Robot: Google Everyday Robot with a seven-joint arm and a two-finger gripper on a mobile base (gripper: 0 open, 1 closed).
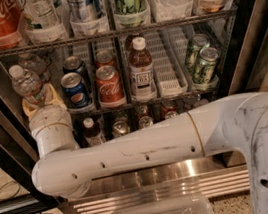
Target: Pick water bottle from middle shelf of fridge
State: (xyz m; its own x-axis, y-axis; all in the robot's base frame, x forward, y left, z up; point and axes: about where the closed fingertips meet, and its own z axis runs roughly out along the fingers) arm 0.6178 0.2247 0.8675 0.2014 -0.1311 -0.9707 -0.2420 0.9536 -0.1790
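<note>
The fridge wall crowds the left lane of the middle shelf, and a Pepsi can stands just to the right. The white arm crosses low, its elbow bent upward. Its gripper sits at the base of the water bottle — the wrist hides the grip, so closure cannot be told.
</note>
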